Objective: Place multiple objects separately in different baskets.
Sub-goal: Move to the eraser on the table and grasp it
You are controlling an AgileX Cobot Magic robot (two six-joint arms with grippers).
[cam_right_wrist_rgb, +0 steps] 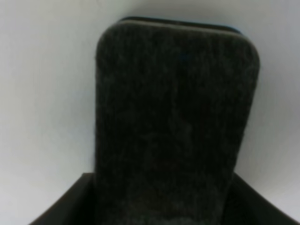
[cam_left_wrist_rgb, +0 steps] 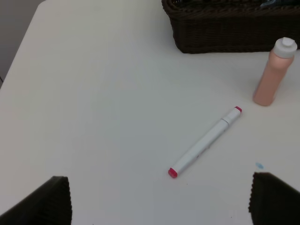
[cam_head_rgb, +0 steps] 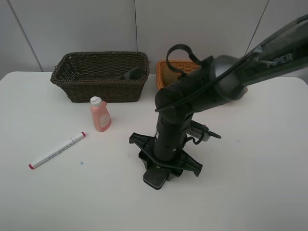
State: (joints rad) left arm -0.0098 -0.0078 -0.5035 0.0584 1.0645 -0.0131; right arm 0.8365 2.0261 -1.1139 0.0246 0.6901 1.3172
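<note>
Right hand straddles dark rectangular felt eraser on white bench, grey wall panels behind.
Its grip cannot be told; left hand gapes, facing white red-ended marker. Pink white-capped bottle fronts dark brown wicker basket; black arm partly masks orange-tan wicker basket.

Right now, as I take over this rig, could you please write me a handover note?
Left pincer: open, empty.
Right pincer: down over the dark rectangular felt eraser, fingers either side; grip cannot be confirmed.
Done: one dark item lies in the dark brown woven basket.
Light orange woven basket: contents hidden behind the right arm.
Left: eraser, standing pink white-capped bottle and white red-ended marker, all on the white table.
</note>
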